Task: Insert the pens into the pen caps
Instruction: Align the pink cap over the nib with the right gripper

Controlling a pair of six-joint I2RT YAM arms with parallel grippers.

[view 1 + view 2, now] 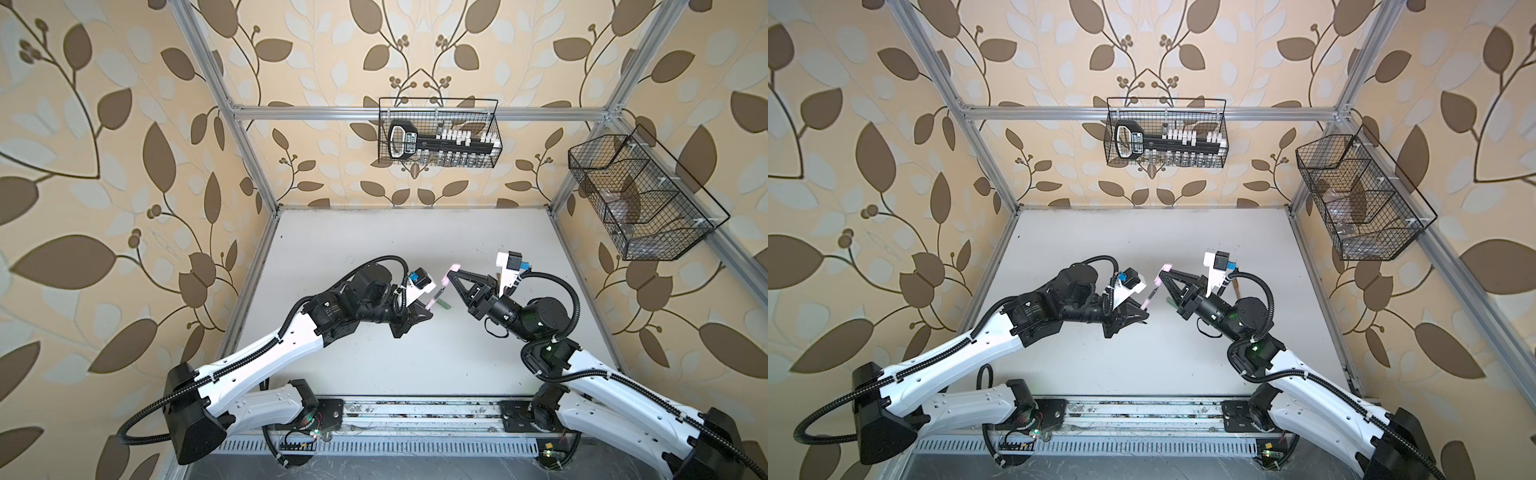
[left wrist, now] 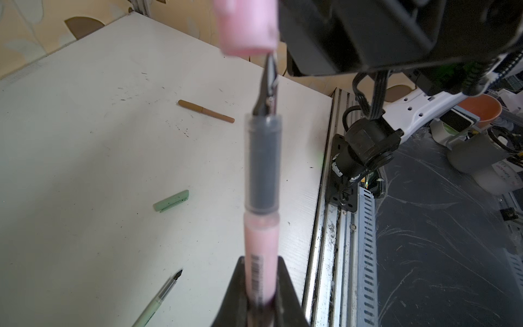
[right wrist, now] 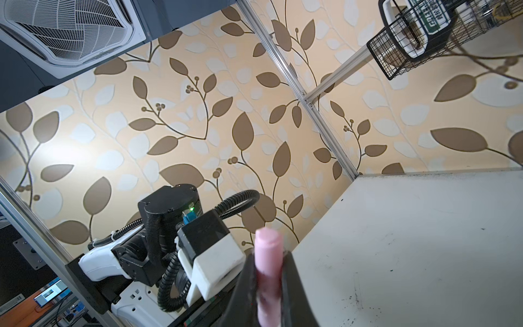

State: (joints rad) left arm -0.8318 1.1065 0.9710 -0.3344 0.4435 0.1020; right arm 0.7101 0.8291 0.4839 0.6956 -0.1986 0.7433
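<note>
- The pink pen [image 2: 261,240] is clamped at its rear barrel between the fingers of the left gripper [image 2: 261,283]. The front half sticks out free beyond the fingertips.
- The left gripper is closed on the pink pen, which is also seen in both top views [image 1: 432,302] [image 1: 1147,301].
- The pink cap [image 3: 268,260] is pinched between the fingers of the right gripper [image 3: 268,283]. Its rounded closed end pokes out past the fingertips.
- Pink pen look: pastel pink barrel with a printed barcode, a clear sleeve over a dark grey section, and a dark tapered tip.
- Pink cap look: a short, stubby pink tube, blurred in the left wrist view [image 2: 246,25].
- The pen's tip is pointed at the pink cap's open end and sits right at its rim. Whether it has entered cannot be told.
- In a top view, the pink pen's long axis runs diagonally from the left gripper toward the pink cap [image 1: 451,272], roughly in line with the cap. Both are held above the table [image 2: 85,141].
- A green cap [image 2: 171,201] and an uncapped green pen [image 2: 158,297] lie flat on the table below the pink pen, apart from each other.
- A brown pen [image 2: 206,111] lies on the table farther from the pink pen and appears capped.
</note>
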